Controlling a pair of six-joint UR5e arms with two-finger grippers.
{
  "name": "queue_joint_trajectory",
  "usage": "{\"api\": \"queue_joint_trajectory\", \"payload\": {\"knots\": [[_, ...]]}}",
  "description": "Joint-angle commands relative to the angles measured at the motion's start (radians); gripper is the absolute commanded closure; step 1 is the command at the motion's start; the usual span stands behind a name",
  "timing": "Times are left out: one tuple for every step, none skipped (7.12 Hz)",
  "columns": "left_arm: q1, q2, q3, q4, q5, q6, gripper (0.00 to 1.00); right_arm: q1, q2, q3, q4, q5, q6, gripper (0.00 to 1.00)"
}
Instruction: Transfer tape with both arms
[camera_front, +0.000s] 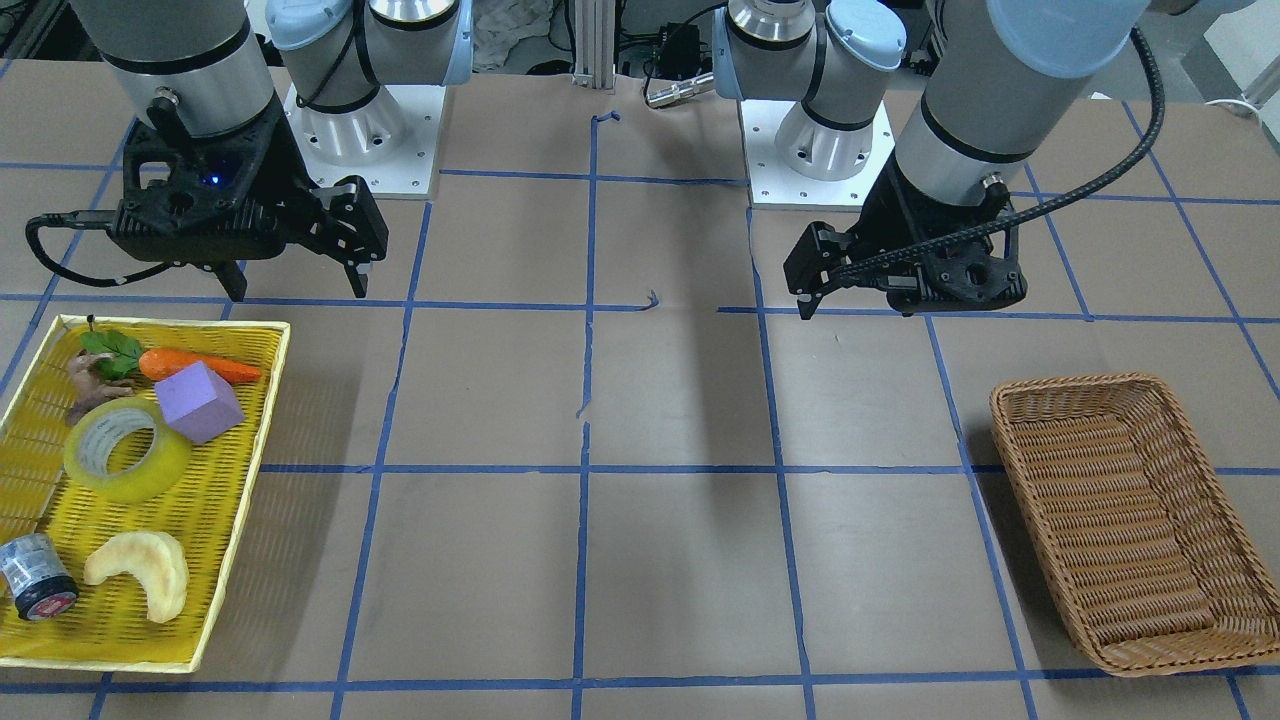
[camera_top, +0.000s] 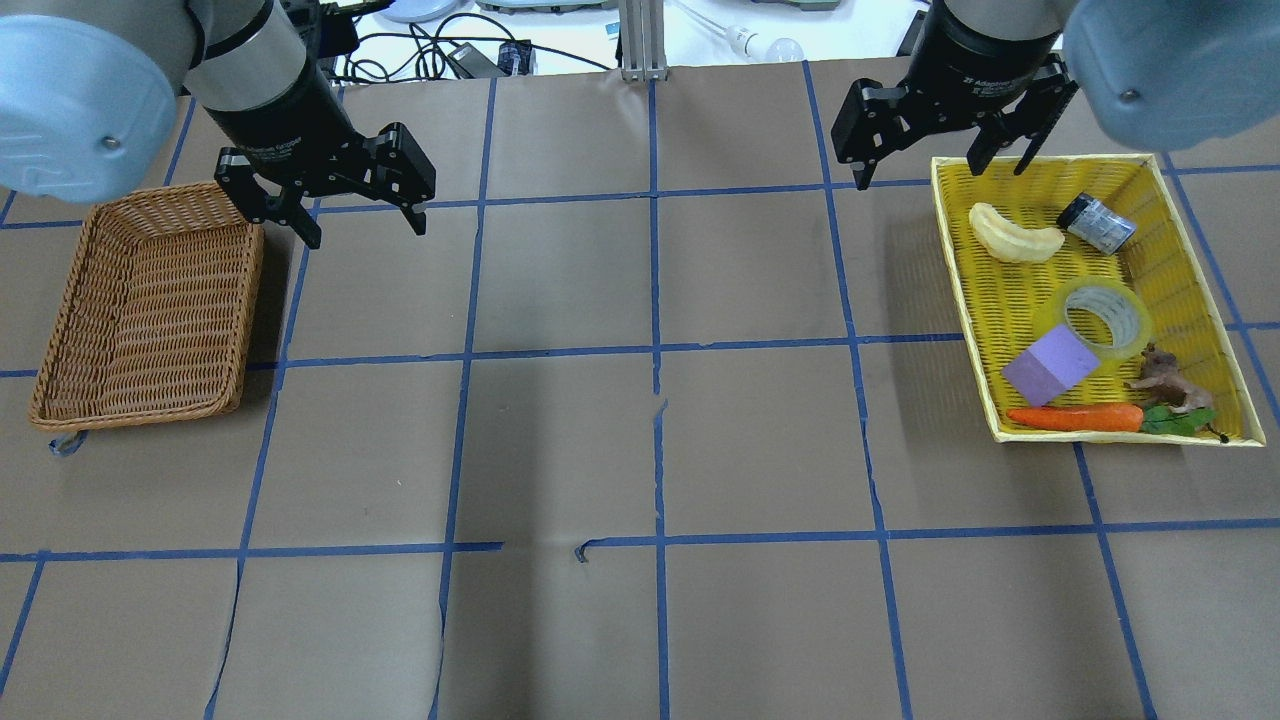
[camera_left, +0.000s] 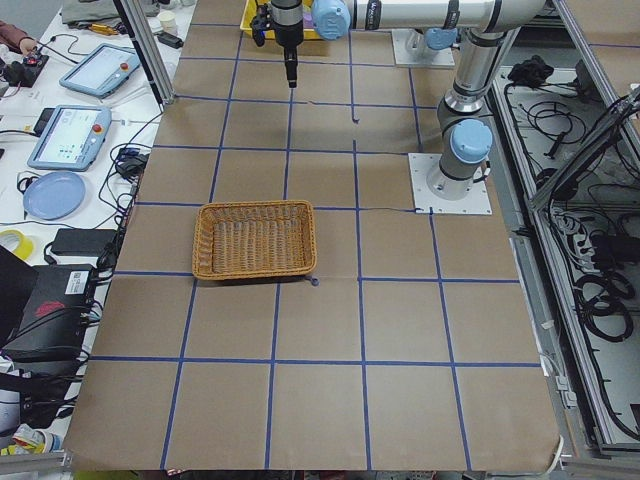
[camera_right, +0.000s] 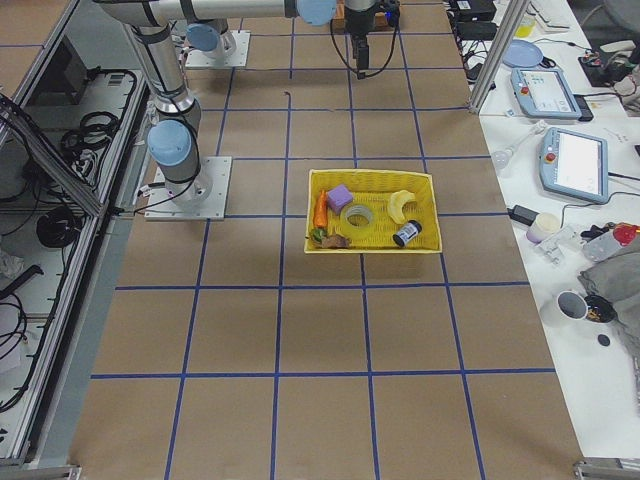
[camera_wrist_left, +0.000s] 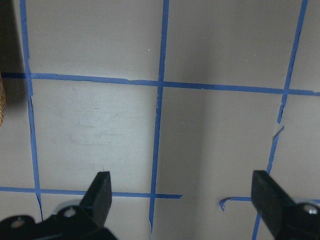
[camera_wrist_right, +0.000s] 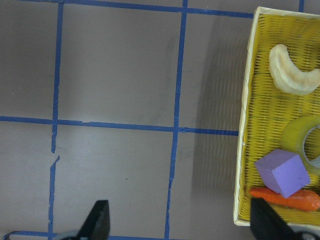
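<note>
The yellow tape roll (camera_front: 127, 450) lies flat in the yellow tray (camera_front: 241, 500), next to a purple cube (camera_front: 198, 402). It also shows in the overhead view (camera_top: 1105, 315) and cut off at the right edge of the right wrist view (camera_wrist_right: 302, 142). My right gripper (camera_front: 300, 285) is open and empty; it hangs above the table just beyond the tray's inner long side. My left gripper (camera_front: 855, 300) is open and empty above bare table beside the wicker basket (camera_top: 367, 232). Neither gripper touches the tape.
The tray also holds a carrot (camera_front: 200, 367), a pale crescent-shaped piece (camera_front: 140, 572), a grey cylinder with a red-black end (camera_front: 35, 578) and a small brown figure (camera_front: 90, 385). The wicker basket (camera_front: 1075, 380) holds nothing. Blue tape lines grid the brown table.
</note>
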Motion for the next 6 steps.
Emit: {"api": "queue_joint_trajectory", "payload": {"knots": [[0.000,-0.001,0.000,-0.008,0.005,0.001,0.00,-0.005,0.000,0.002,-0.003,0.000,0.002,0.00],[0.000,0.001,0.000,-0.008,0.005,0.000,0.00,-0.006,0.002,0.002,-0.002,0.005,-0.001,0.01],[0.000,-0.001,0.000,-0.008,0.005,0.001,0.00,-0.009,0.005,0.001,-0.002,0.032,-0.004,0.01],[0.000,-0.001,-0.002,-0.008,0.005,0.001,0.00,-0.011,0.003,0.001,-0.002,0.031,-0.001,0.01],[0.000,0.001,-0.002,-0.008,0.005,0.001,0.00,-0.011,0.003,0.002,-0.002,0.032,0.000,0.00],[0.000,0.001,-0.002,-0.008,0.005,0.001,0.00,-0.011,0.003,0.002,-0.002,0.032,0.002,0.00]]}}
